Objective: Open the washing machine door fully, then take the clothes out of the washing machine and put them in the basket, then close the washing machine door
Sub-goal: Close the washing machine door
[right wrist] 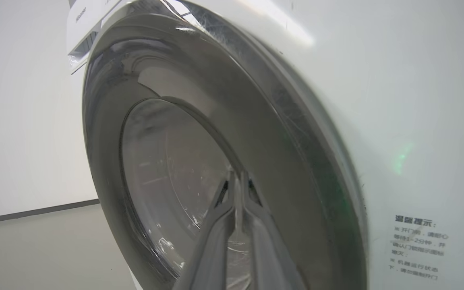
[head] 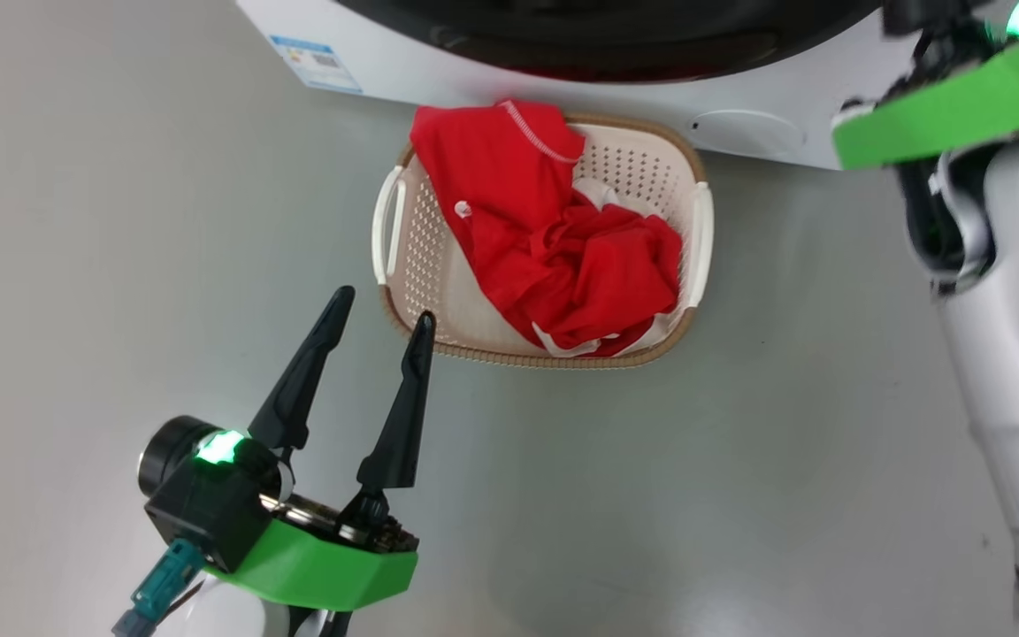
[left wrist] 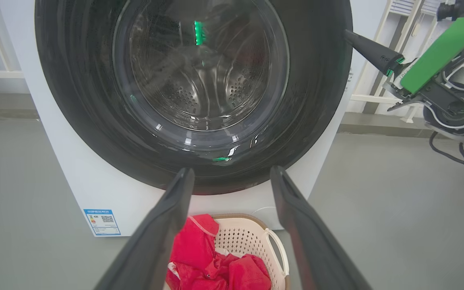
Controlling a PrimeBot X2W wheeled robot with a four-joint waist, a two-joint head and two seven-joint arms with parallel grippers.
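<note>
The white washing machine [left wrist: 75, 181] stands ahead, and its door [left wrist: 75, 100], black-rimmed with a clear glass window, lies flat against its front. My right gripper [right wrist: 238, 176] is shut with nothing in it, its tips against the door's right rim [left wrist: 348, 34]. On the floor below the door sits the cream basket [head: 421, 239] with the red clothes [head: 563, 248] heaped inside, one edge draped over the far rim. My left gripper [head: 386, 305] hovers open and empty just short of the basket's near left corner. In the left wrist view the basket [left wrist: 248, 237] and clothes [left wrist: 208, 262] show between the left gripper's [left wrist: 232, 171] fingers.
A blue label [head: 315, 62] sits low on the machine's front left, and a round service flap [head: 744, 133] low on its right. My pale right forearm [head: 1005, 354] runs down the right side. White rails [left wrist: 377, 96] and a cable [left wrist: 445, 153] lie beyond the machine's right side.
</note>
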